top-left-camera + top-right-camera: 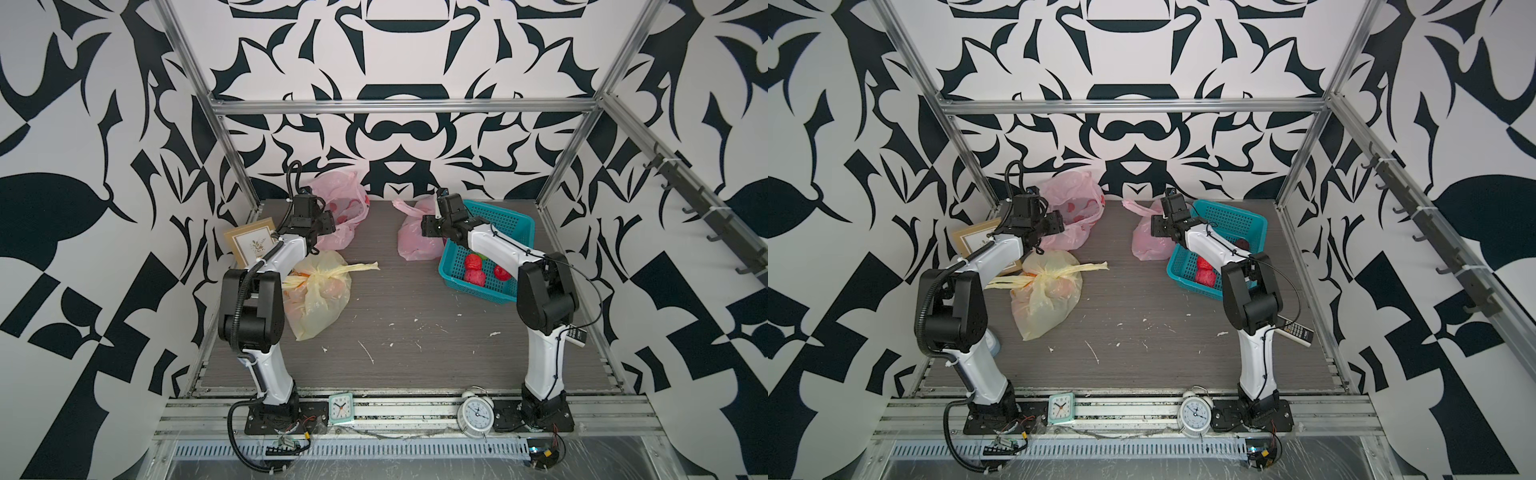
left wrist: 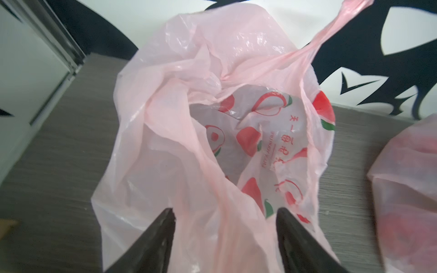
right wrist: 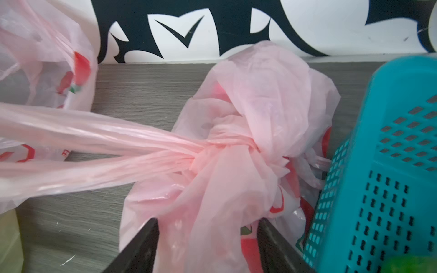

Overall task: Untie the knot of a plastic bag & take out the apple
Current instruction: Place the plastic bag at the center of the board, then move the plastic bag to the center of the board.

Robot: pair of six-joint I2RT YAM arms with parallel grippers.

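A pink plastic bag [image 3: 260, 94] with a tight knot [image 3: 220, 149] lies beside the teal basket [image 1: 511, 220]. My right gripper [image 3: 208, 221] is open, its jaws on either side of loose film just below the knot. A long twisted handle [image 3: 94, 141] stretches sideways from the knot. A second pink bag [image 2: 212, 118] with printed fruit lies at the back left, its mouth gaping and nothing visible inside. My left gripper [image 2: 225, 210] is open over its near edge, with film between the jaws. No apple shows clearly inside the knotted bag.
A knotted yellow bag [image 1: 320, 299] lies by the left arm. Red fruits [image 1: 475, 270] sit in the basket. A framed card [image 1: 249, 243] leans at the left wall. Two clocks [image 1: 341, 408] [image 1: 476, 413] stand on the front rail, and a remote [image 1: 1296, 330] lies at the right.
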